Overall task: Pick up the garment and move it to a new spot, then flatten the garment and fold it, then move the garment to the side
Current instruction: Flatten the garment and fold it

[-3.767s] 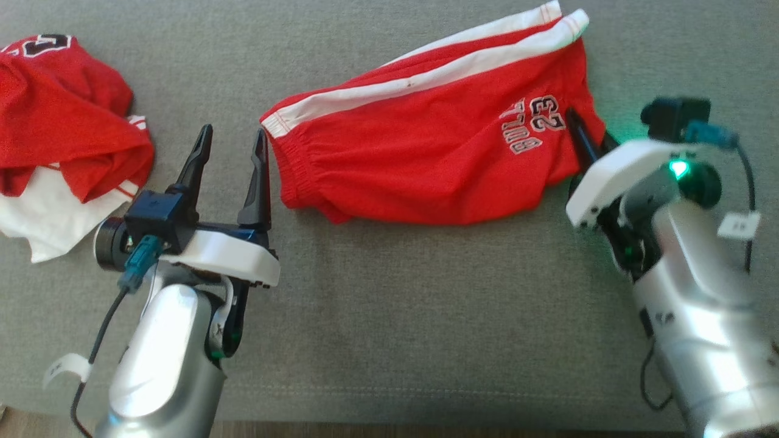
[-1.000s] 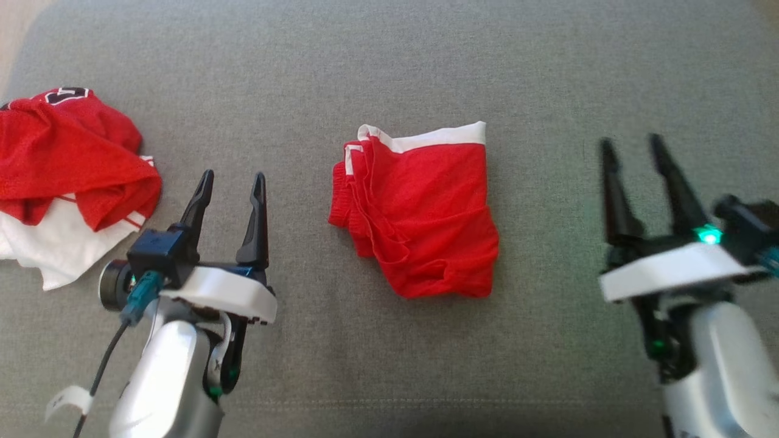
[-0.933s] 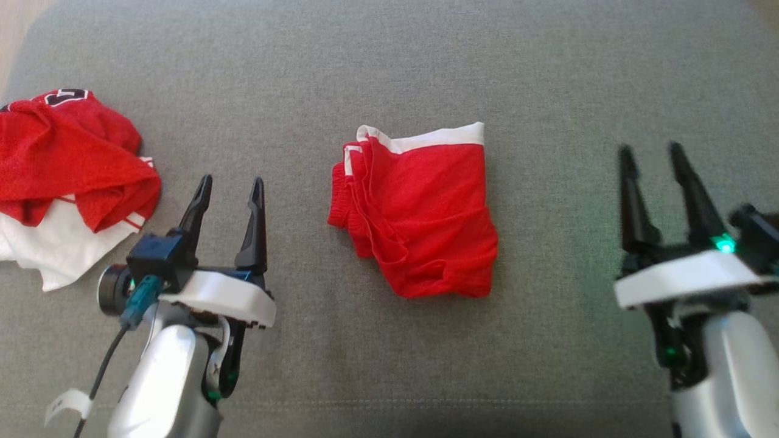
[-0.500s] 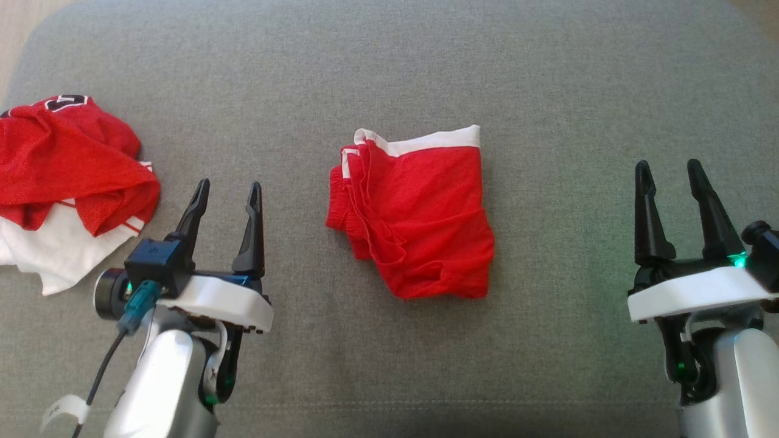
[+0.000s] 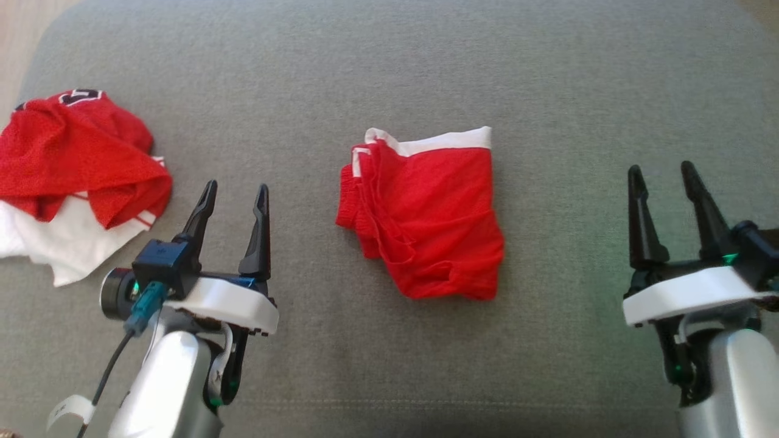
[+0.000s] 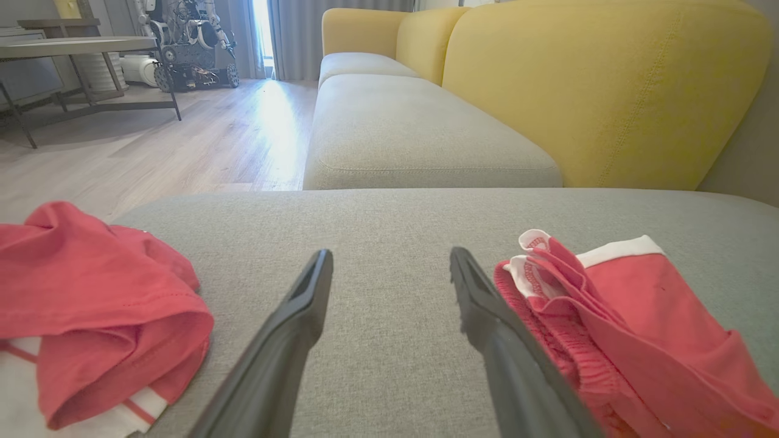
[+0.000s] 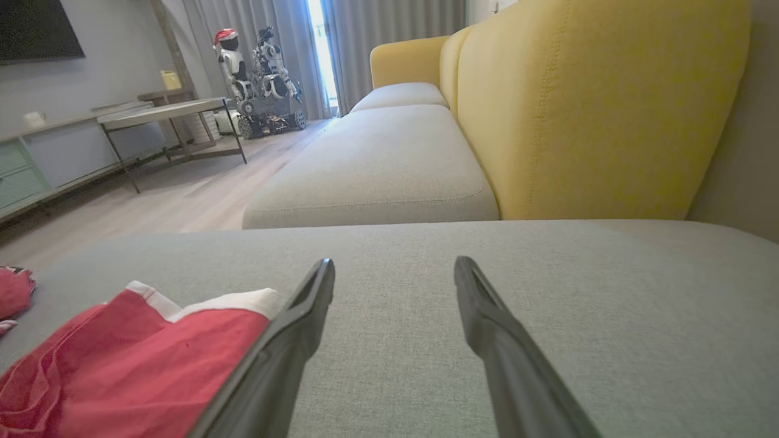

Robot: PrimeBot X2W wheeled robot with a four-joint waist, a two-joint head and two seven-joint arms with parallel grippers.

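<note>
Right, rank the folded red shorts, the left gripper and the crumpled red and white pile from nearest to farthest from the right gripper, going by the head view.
1. The folded red shorts, in the middle, left of the right gripper.
2. The left gripper, past the shorts, lower left.
3. The crumpled red and white pile, far left edge.

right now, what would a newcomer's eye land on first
The folded red shorts lie mid-seat on the grey cushion, between the left gripper and right gripper, jaws open. A crumpled red-and-white heap sits at the cushion's left end, and a yellow backrest rises beyond.
</note>
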